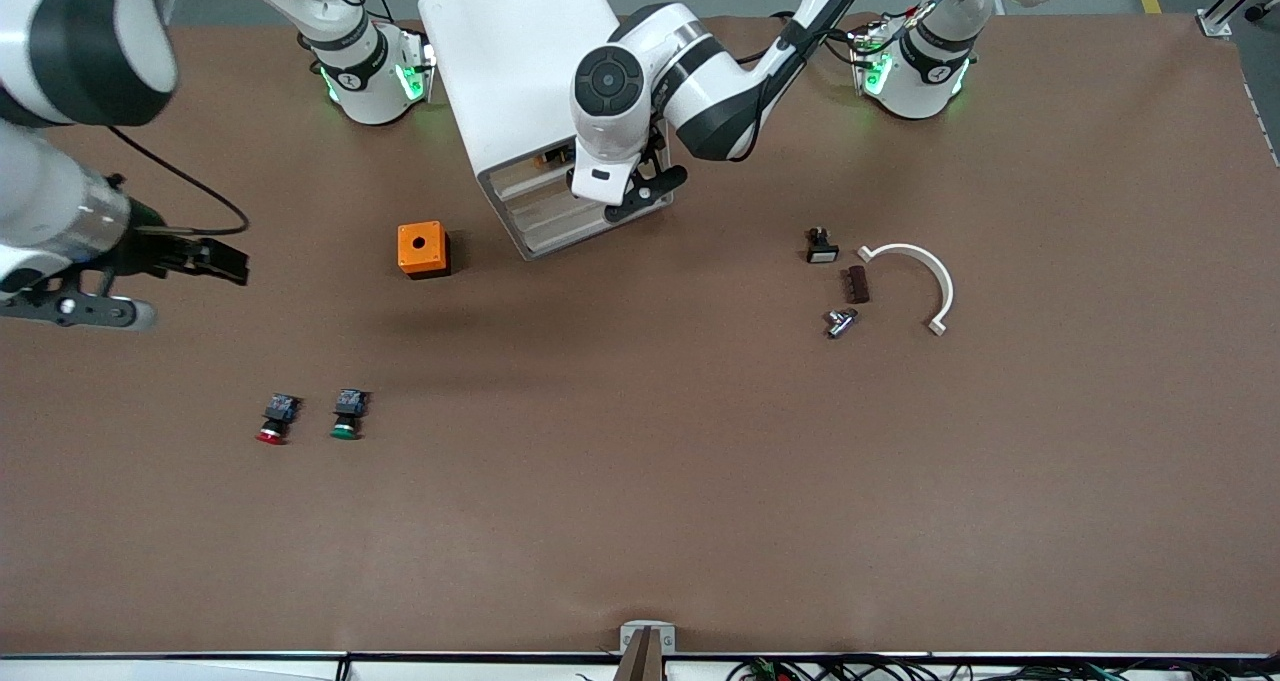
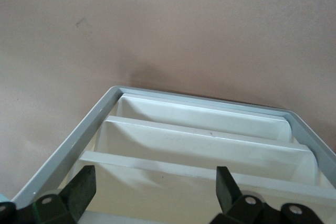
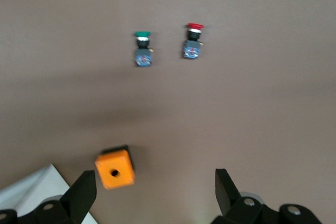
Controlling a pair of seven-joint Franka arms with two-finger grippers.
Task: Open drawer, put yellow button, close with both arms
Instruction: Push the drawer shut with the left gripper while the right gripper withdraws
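Brown counter (image 1: 640, 481): left pincer (image 2: 152, 192) released at the cabinet (image 1: 515, 71) front, should square on the drawer (image 1: 545, 166); right pincer (image 1: 215, 258) released, moves over the counter.

Two arms (image 1: 690, 81), one cabinet (image 1: 520, 61) with three drawer fronts (image 2: 210, 145) showing, possibly more hidden. Two buttons: one red (image 1: 273, 421), one green (image 1: 347, 414). One orange box (image 1: 423, 249), one white arc (image 1: 920, 276), three small parts (image 1: 845, 281).

White cabinet (image 1: 510, 51); orange box (image 1: 422, 249); red-capped button (image 1: 274, 420); green-capped button (image 1: 347, 414); brown table (image 1: 640, 481)
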